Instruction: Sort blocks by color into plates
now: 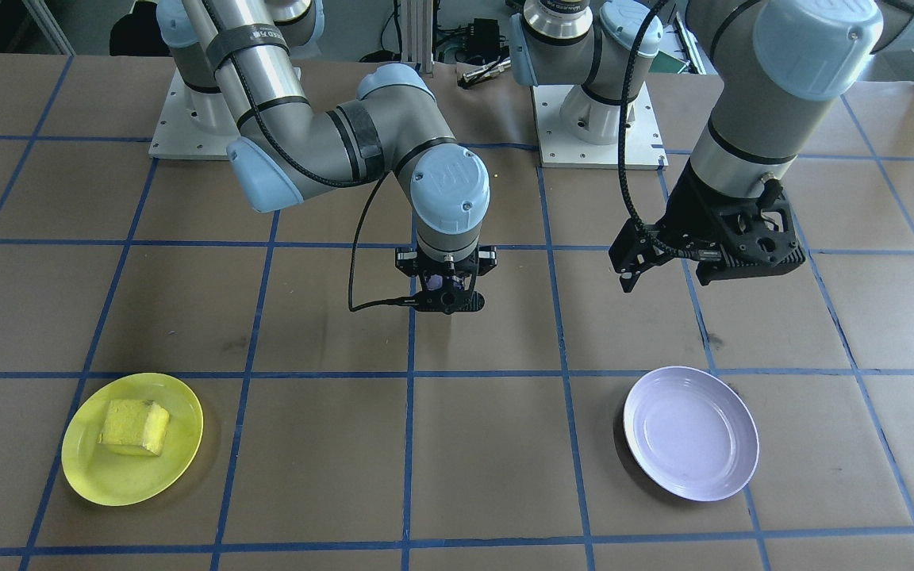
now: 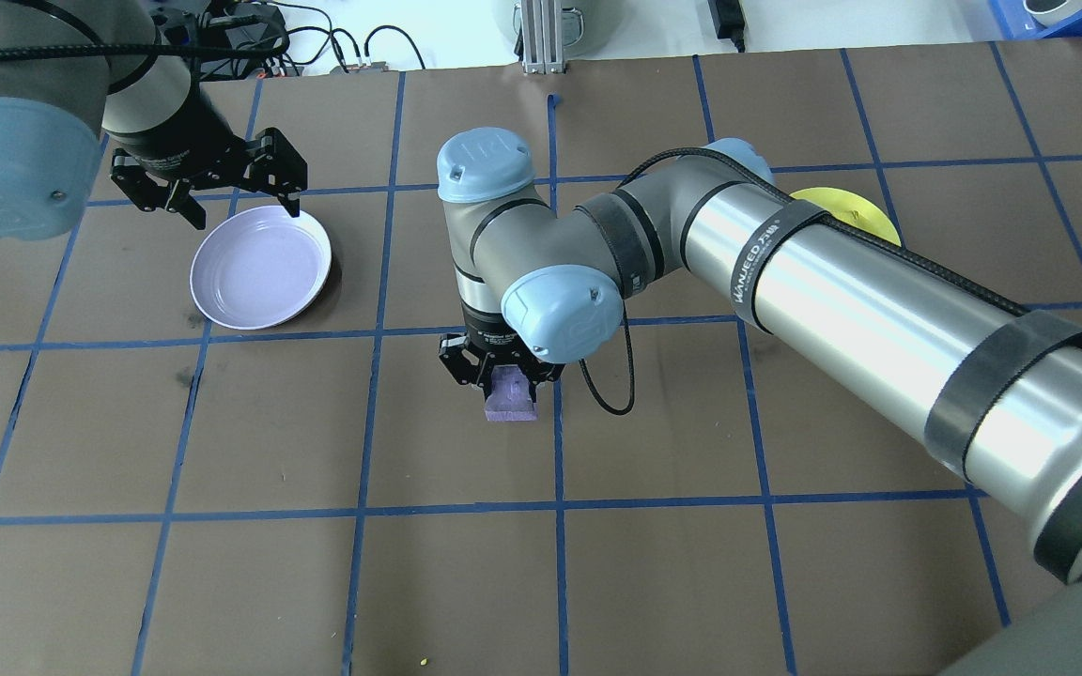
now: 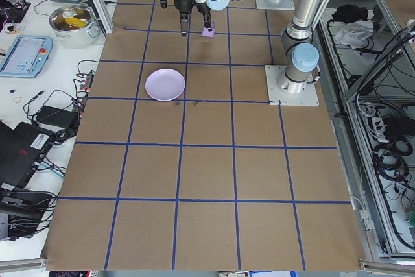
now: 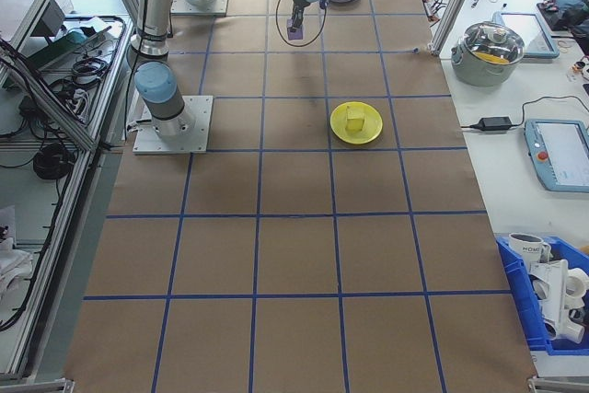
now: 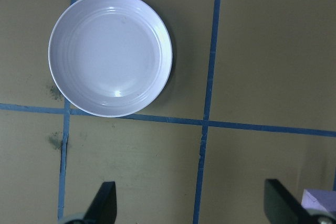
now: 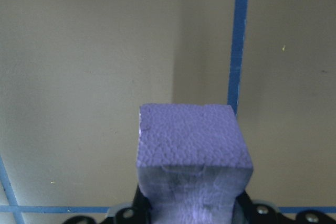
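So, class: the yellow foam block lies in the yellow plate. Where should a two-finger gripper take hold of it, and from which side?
Grip the yellow foam block across two opposite flat side faces, coming straight down from above. It lies flat in the shallow yellow plate, top face open, and the raised rim would likely block a sideways approach. The foam looks soft, so a light squeeze should do.

The table (image 1: 489, 444) is brown, gridded with blue tape (image 1: 409, 444). On it lie a yellow plate (image 1: 179, 468), a lavender plate (image 1: 691, 432) well apart, and two arm bases (image 1: 600, 135).
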You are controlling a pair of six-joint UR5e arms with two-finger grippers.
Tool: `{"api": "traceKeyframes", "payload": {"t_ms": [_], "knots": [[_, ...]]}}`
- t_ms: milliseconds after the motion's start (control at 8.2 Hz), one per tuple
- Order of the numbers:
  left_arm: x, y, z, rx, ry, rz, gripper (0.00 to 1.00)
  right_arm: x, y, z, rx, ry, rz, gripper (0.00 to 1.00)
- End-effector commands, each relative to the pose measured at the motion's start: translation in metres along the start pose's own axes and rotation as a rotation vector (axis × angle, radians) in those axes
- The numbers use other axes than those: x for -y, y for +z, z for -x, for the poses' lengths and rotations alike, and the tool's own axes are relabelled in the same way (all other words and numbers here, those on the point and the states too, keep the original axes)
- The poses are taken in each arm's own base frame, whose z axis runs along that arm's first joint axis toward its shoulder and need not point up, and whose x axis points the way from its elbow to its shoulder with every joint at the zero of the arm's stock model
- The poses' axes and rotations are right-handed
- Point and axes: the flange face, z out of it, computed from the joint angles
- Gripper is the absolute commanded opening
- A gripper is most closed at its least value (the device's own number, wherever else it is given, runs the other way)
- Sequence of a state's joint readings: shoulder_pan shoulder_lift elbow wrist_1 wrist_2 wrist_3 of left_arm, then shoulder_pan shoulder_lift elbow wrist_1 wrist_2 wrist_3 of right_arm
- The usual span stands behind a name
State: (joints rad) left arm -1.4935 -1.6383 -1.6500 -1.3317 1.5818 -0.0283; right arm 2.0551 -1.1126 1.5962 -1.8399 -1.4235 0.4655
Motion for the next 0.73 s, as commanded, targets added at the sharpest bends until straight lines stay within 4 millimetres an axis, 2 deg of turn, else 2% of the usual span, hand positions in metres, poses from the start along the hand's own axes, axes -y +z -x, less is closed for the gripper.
{"api": "traceKeyframes", "payload": {"t_ms": [0, 122, 244, 366, 488, 610], "knots": [[-0.003, 0.0, 0.001, 0.001, 0.001, 0.003, 1.0, 0.008, 0.037, 0.01, -0.018, -0.014, 0.028, 1.0], [-0.001, 0.005, 0.0, 0.0, 0.001, 0.011, 1.0, 0.01, 0.03, 0.012, -0.007, -0.028, 0.013, 1.0], [0.003, 0.015, 0.0, 0.001, 0.002, 0.029, 1.0, 0.016, 0.009, 0.009, 0.018, -0.029, -0.027, 1.0], [0.003, 0.017, -0.001, -0.001, 0.002, 0.033, 1.0, 0.028, -0.038, -0.012, 0.051, -0.098, -0.098, 1.0], [0.002, 0.015, -0.002, -0.007, 0.005, 0.028, 1.0, 0.045, -0.068, -0.054, 0.066, -0.103, -0.115, 1.0], [0.003, 0.02, -0.006, -0.018, -0.005, 0.038, 1.0, 0.05, -0.08, -0.087, 0.047, -0.102, -0.093, 1.0]]}}
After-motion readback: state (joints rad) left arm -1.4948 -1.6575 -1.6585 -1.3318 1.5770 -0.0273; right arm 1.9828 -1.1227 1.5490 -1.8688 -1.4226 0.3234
